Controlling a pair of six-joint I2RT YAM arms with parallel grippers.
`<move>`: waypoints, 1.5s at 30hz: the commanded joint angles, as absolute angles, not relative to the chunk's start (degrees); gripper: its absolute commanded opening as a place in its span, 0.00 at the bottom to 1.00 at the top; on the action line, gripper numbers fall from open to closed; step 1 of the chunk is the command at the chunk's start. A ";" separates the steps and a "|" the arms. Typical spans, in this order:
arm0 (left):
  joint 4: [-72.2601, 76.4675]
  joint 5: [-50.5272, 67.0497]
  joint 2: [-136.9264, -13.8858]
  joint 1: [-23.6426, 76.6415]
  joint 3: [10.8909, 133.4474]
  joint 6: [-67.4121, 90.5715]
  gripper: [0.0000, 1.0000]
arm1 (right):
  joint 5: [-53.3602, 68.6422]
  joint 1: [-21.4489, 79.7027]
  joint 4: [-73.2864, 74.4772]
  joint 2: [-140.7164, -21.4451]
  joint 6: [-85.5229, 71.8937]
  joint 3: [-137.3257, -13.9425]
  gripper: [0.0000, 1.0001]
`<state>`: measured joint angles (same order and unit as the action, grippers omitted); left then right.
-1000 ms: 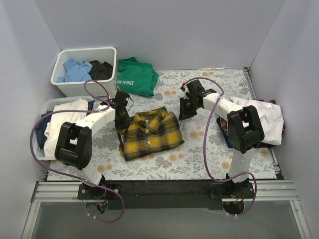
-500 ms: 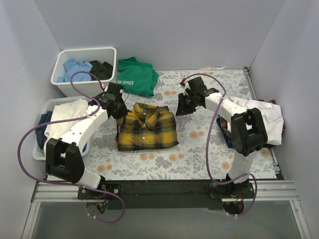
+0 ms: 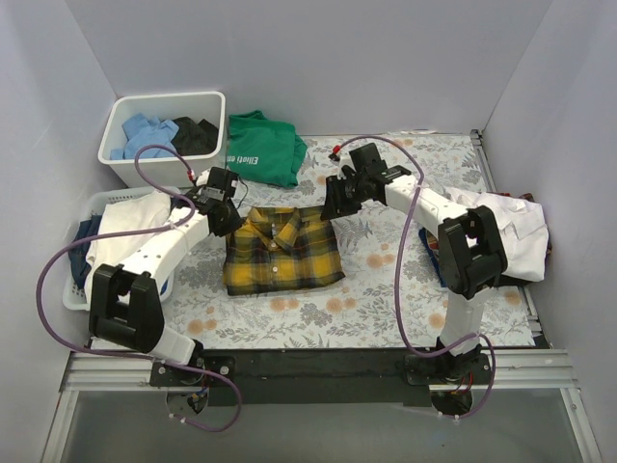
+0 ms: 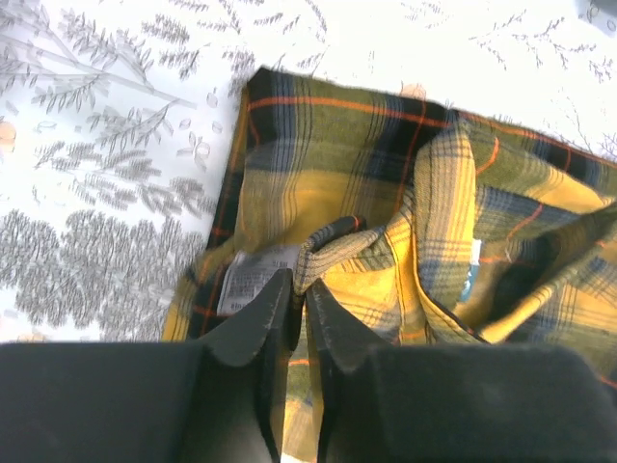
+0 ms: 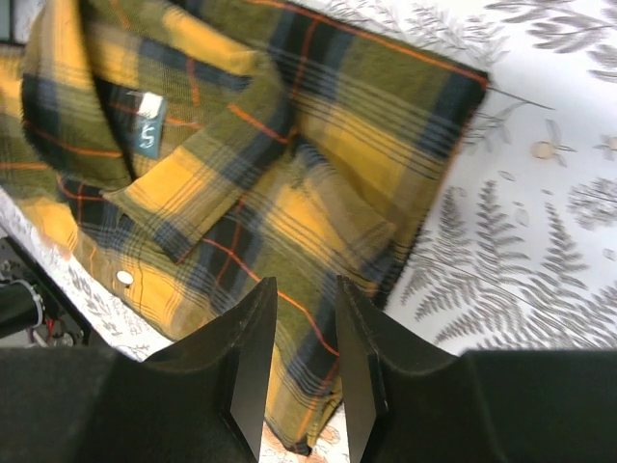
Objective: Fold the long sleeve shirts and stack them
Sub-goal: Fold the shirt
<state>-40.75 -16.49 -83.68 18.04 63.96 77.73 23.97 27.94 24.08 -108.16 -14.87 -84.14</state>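
Plaid shirt [image 3: 282, 256]: folded into a compact rectangle; lies flat in the middle of the table [image 3: 386, 309], collar toward the far side
Left gripper [image 4: 296, 282]: at the shirt's far-left corner; jaws drawn to a narrow slit; a flap of collar [image 4: 333, 241] sits right at the tips; cannot tell whether it is pinched
Right gripper [image 5: 303, 282]: over the shirt's far-right corner; jaws partly apart with nothing between them; plaid cloth shows through the gap
White shirt [image 3: 506, 227]: lies at the table's right edge, well apart from the 2 grippers
Green T-shirt [image 3: 262, 149]: at the far side, just beside the white bin [image 3: 164, 101]
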 commanded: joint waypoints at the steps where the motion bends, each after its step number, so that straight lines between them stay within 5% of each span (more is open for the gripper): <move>1: -35.25 -18.72 -86.91 16.96 64.24 76.12 0.13 | 26.45 29.00 23.29 -110.21 -15.47 -86.05 0.40; 9: -34.27 -19.42 -95.18 13.45 68.03 73.56 0.35 | 28.04 29.27 23.90 -113.55 -15.91 -84.46 0.40; 21: -34.28 -17.58 -99.05 11.07 66.44 71.98 0.35 | 17.67 29.18 33.82 -122.25 -17.05 -93.93 0.40; 26: -34.46 -17.58 -95.20 10.90 67.76 71.55 0.50 | 12.14 29.00 34.10 -119.37 -16.35 -94.66 0.42; 37: -36.21 -15.74 -88.69 10.20 64.60 71.72 0.64 | 22.03 26.63 29.19 -112.32 -15.12 -82.01 0.89; 45: -36.83 -12.31 -86.13 10.20 60.39 71.98 0.65 | 34.71 26.54 15.13 -111.53 -17.22 -68.84 0.99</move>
<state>-35.90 -14.28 -89.25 10.50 62.52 71.81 26.83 26.15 22.70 -111.20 -16.19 -73.95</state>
